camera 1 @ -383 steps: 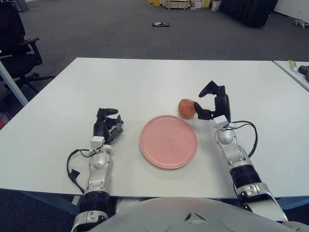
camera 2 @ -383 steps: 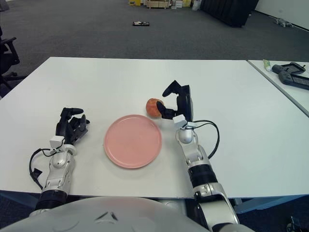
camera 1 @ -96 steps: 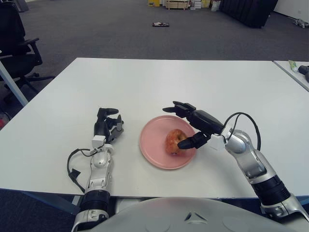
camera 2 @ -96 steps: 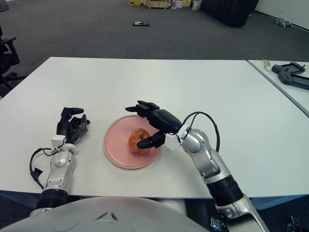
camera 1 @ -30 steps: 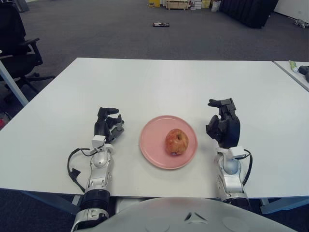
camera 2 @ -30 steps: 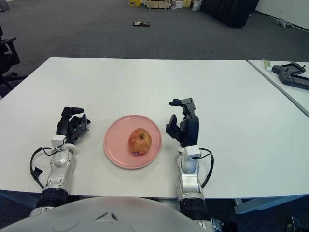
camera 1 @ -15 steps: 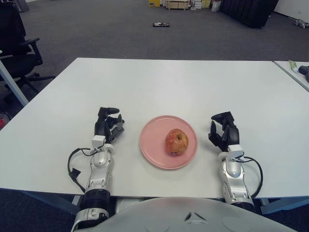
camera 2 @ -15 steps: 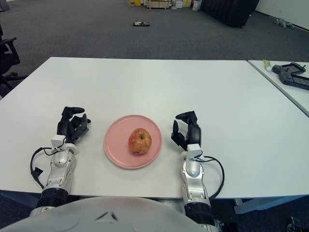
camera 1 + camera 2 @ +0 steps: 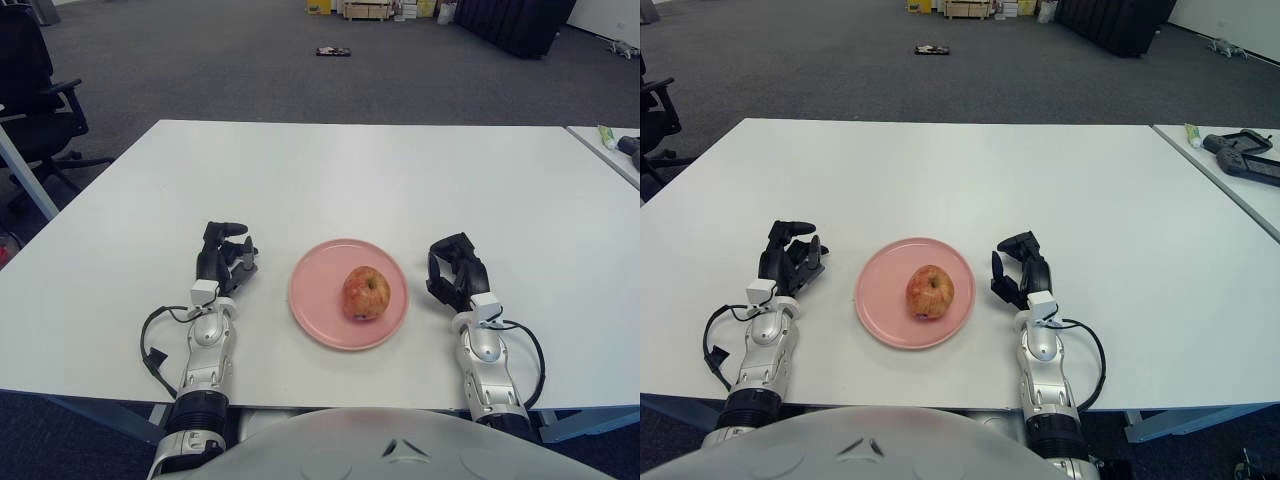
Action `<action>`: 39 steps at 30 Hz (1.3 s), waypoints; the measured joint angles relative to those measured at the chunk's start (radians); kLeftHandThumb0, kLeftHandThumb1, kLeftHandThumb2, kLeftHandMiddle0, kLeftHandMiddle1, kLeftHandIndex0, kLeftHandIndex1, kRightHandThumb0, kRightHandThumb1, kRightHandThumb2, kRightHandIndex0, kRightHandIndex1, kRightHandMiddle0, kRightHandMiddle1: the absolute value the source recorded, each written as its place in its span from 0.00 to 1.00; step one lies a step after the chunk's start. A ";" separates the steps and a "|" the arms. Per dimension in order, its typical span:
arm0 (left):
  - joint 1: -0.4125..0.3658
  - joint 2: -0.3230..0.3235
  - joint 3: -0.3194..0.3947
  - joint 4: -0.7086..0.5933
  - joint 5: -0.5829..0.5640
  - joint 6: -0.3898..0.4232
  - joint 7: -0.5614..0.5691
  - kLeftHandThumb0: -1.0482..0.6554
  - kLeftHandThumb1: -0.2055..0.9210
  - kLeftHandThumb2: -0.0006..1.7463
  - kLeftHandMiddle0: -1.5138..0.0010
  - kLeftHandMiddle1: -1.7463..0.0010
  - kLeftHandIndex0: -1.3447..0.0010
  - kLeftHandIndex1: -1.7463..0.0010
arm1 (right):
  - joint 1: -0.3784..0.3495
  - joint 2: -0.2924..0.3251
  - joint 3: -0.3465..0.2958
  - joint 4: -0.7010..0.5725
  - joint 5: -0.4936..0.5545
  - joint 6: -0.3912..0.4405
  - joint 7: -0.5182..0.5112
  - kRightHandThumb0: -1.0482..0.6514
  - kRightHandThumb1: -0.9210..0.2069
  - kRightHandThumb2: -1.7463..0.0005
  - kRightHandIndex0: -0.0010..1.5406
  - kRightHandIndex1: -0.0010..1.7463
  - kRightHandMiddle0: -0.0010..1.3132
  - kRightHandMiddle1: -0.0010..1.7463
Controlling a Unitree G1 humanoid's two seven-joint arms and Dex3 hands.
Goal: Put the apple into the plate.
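From my station I see the apple (image 9: 366, 293) sitting inside the pink plate (image 9: 318, 314), slightly right of the plate's centre, stem end up, resting free of either hand. The plate lies flat on the white table (image 9: 330, 170), near the front edge, between the two arms. The right hand (image 9: 455, 273) rests on the table just beside the plate's right rim, not touching it; its fingers are loosely curled and grasp nothing. The left hand (image 9: 222, 262) is parked on the table to the left of the plate, apart from it, fingers likewise curled around nothing, with a black cable (image 9: 152, 342) looping off its forearm. Whether the right fingertips actually touch the tabletop I can't make out from this angle. A second table (image 9: 1230, 165) stands at far right with a dark device (image 9: 1242, 150) on it; an office chair (image 9: 35, 90) stands at far left.
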 measured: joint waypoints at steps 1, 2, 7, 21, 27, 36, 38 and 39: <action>0.000 0.000 0.000 0.000 0.000 0.000 0.000 0.40 0.84 0.44 0.64 0.10 0.78 0.00 | -0.001 0.000 0.000 0.000 0.002 0.004 0.000 0.39 0.25 0.48 0.36 0.69 0.27 1.00; 0.000 0.000 0.000 -0.001 0.000 0.000 0.000 0.40 0.85 0.44 0.64 0.09 0.78 0.00 | -0.002 0.000 0.000 0.000 0.003 0.007 0.000 0.39 0.26 0.47 0.37 0.70 0.28 1.00; 0.002 -0.001 -0.004 -0.004 0.001 0.004 0.000 0.40 0.85 0.44 0.65 0.09 0.78 0.00 | -0.007 0.000 -0.001 0.005 0.003 0.010 -0.001 0.39 0.27 0.46 0.39 0.72 0.29 1.00; 0.013 -0.002 -0.016 -0.025 0.015 0.026 0.000 0.40 0.85 0.43 0.66 0.09 0.78 0.00 | -0.012 -0.004 -0.005 0.005 -0.002 0.022 -0.014 0.38 0.28 0.45 0.41 0.73 0.29 1.00; 0.020 -0.002 -0.018 -0.040 0.014 0.045 0.000 0.40 0.85 0.44 0.66 0.09 0.78 0.00 | -0.009 -0.005 -0.006 -0.001 -0.027 0.019 -0.042 0.39 0.28 0.45 0.41 0.74 0.29 1.00; 0.026 -0.002 -0.019 -0.051 0.012 0.053 -0.002 0.40 0.86 0.43 0.66 0.09 0.78 0.00 | 0.011 -0.004 -0.022 -0.023 -0.046 0.018 -0.103 0.39 0.26 0.47 0.42 0.75 0.28 1.00; 0.026 -0.002 -0.019 -0.052 0.011 0.053 -0.004 0.40 0.86 0.43 0.66 0.09 0.79 0.00 | 0.017 -0.004 -0.027 -0.031 -0.050 0.023 -0.115 0.39 0.26 0.47 0.42 0.75 0.28 1.00; 0.027 -0.002 -0.019 -0.052 0.011 0.053 -0.005 0.40 0.86 0.43 0.66 0.09 0.79 0.00 | 0.019 -0.004 -0.028 -0.035 -0.053 0.026 -0.121 0.39 0.26 0.47 0.42 0.75 0.28 1.00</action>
